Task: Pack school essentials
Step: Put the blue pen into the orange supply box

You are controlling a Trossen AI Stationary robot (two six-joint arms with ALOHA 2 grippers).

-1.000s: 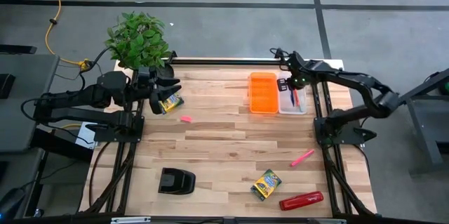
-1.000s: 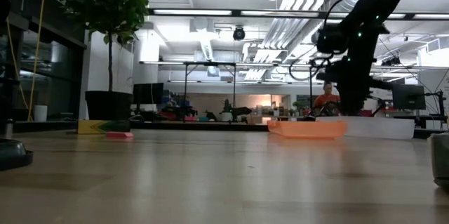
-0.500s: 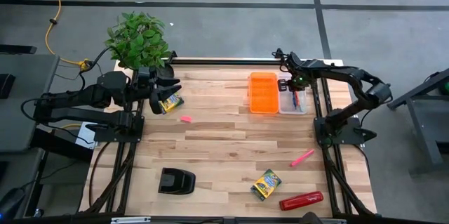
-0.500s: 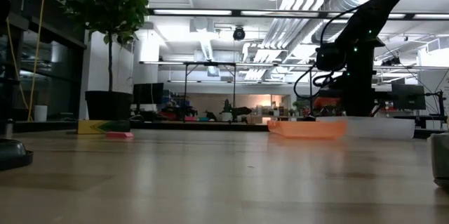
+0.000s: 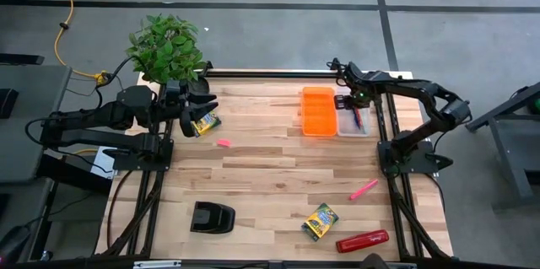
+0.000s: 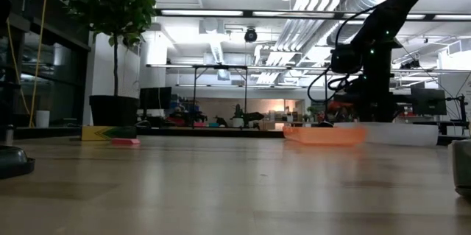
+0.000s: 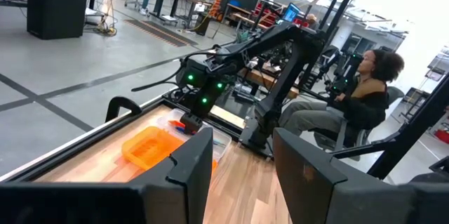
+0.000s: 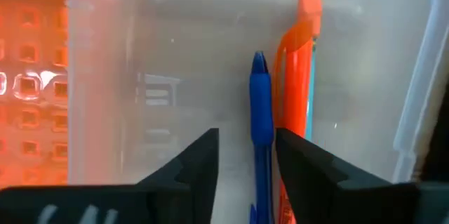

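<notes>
Your right tool (image 5: 348, 100) hangs over the clear bin (image 5: 352, 126), which sits just beside the orange basket (image 5: 316, 111). Its fingers stand apart, gripping nothing; the blue pen (image 8: 260, 115) and orange pen (image 8: 298, 83) lie side by side on the bin floor, just past the fingertips. Your left tool (image 5: 201, 104), far across the bench (image 5: 270, 176) from the basket, is released above a crayon box (image 5: 204, 123), with the pink eraser (image 5: 224, 142) near it. A pink pen (image 5: 364, 190) and second crayon box (image 5: 321, 221) lie well apart from the basket.
</notes>
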